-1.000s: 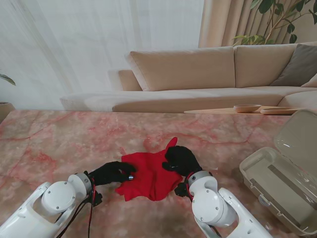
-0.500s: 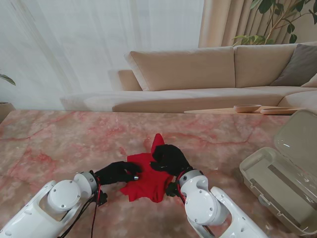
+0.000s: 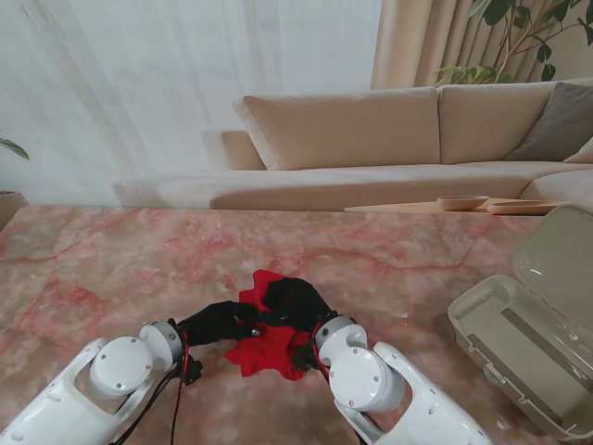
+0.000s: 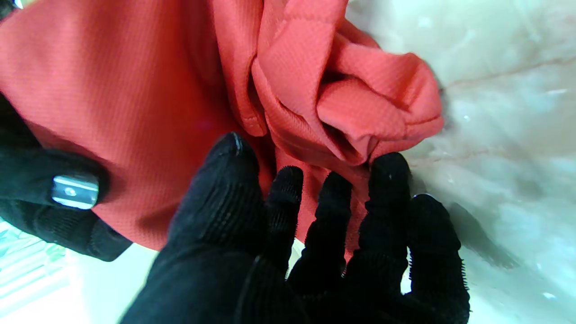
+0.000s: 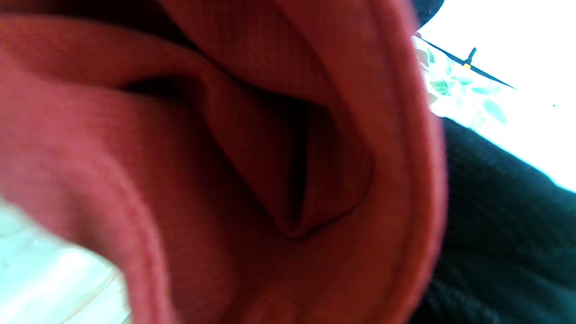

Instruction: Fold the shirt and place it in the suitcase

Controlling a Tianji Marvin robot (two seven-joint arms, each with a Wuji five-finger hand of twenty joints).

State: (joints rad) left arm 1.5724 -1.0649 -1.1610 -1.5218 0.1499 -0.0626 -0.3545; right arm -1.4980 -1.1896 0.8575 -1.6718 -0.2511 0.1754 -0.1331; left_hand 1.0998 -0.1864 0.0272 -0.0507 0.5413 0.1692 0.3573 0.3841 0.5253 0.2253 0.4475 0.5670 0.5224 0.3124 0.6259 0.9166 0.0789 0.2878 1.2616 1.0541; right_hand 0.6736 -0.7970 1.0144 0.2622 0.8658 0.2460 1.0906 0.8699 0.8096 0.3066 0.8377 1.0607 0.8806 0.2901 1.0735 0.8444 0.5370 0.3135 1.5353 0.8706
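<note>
The red shirt (image 3: 269, 338) lies bunched in a small crumpled heap on the pink marbled surface (image 3: 111, 269), near me and a little left of the middle of the stand view, with both black-gloved hands on it. The left hand (image 3: 220, 322) reaches in from the left and rests at the heap's left edge; in the left wrist view its fingertips (image 4: 389, 168) press against the bottom of a rolled fold of the red cloth (image 4: 135, 99), and the thumb lies against the flat part of the fabric, with the hand still part open on the shirt's edge. The right hand (image 3: 293, 302) sits on top of the heap, fingers curled over the cloth toward the left hand, the two hands nearly touching. The right wrist view is filled with blurred red folds (image 5: 270, 171) draped close over the lens, with a patch of black glove at one side; how tightly this hand grips I cannot tell from there, though the stand view shows it holding the fabric. The beige suitcase (image 3: 528, 357) stands open at the right edge of the surface, well apart from the shirt, its clear lid (image 3: 563, 260) raised on the far side.
</note>
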